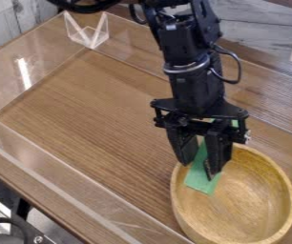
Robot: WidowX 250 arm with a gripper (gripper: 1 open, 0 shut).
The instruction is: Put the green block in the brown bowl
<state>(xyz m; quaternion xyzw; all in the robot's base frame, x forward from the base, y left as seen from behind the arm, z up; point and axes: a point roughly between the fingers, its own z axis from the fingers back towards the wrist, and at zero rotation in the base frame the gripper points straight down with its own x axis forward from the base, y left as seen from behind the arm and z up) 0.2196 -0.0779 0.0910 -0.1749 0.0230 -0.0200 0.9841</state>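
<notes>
**Green block held at the bowl's left rim**

Camera view: the gripper point(202, 160) points steeply down, its fingers clamped on the green block point(209, 175). The block's lower end sits inside the brown bowl point(257, 227), at its left rim, on the wooden table point(85, 105).

Single black arm reaches in from the far side, wrist angled steeply downward. Gripper point(202, 160) at right of centre, dark fingers point(187, 151) drawn together, clamped on the green block point(210, 173).
</notes>
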